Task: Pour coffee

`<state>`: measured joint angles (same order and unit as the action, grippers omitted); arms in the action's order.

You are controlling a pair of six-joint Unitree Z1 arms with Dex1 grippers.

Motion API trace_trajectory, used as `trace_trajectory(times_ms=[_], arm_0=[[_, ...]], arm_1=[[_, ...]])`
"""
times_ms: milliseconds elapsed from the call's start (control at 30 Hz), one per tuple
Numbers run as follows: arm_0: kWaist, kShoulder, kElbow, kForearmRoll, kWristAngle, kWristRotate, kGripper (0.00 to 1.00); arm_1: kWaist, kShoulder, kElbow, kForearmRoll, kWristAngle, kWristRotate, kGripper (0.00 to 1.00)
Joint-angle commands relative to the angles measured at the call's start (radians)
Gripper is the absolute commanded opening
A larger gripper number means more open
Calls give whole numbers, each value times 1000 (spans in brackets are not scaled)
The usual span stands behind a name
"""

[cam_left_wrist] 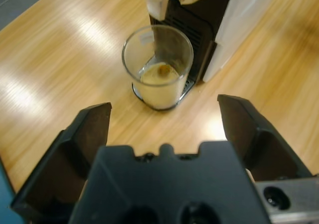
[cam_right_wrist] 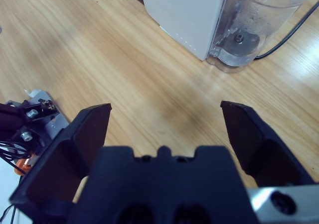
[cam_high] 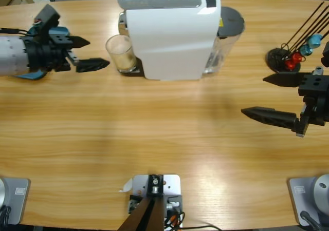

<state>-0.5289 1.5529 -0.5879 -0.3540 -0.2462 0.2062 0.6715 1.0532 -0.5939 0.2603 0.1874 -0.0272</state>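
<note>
Glass: sits under the spout of the coffee machine [cam_high: 172, 33], on the drip tray; clear glass [cam_high: 121, 52] partly filled with pale, creamy coffee, a darker spot floating on top in the left wrist view [cam_left_wrist: 158, 67].
Progress: looks mostly done — drink already in the glass, roughly the lower third to half filled. No stream visible from the spout right now, as far as can be told. Left to do, by judgement: take the glass off the tray, or wait out any last drips.
Left gripper: comes in from the left edge [cam_high: 86, 54], jaws spread wide, nothing held; tips near the glass but apart from it, glass lined up between them in the wrist view.
Right gripper: off at the right side [cam_high: 267, 96], jaws wide apart, empty-handed; well away from machine and glass, pointing across bare wood toward the machine's clear water tank [cam_right_wrist: 249, 27].
Next move, as a guess: left gripper eases forward around the glass; needs care, since glass stands close against the machine front and liquid could slosh.
Surface: long wooden table [cam_high: 164, 138], light grain, soft glare patches, no spill visible.
Surroundings: small black stand with thin rods and red and blue beads [cam_high: 290, 56] at far right; black cable trailing behind the tank; grey floor beyond the table's far edge.
</note>
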Motion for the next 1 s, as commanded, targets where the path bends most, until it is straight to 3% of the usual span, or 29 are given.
trace_trajectory(times_ms=[33,400,1000], arm_0=[[-23,162,31,-204,-17,13,987],[-16,279,40,-282,-20,-25,991],[-7,344,-19,-313,-55,-27,996]], arm_1=[[11,-15,28,-9,-5,10,1000],[11,-12,28,-9,-8,10,1000],[11,6,23,-9,-6,9,1000]])
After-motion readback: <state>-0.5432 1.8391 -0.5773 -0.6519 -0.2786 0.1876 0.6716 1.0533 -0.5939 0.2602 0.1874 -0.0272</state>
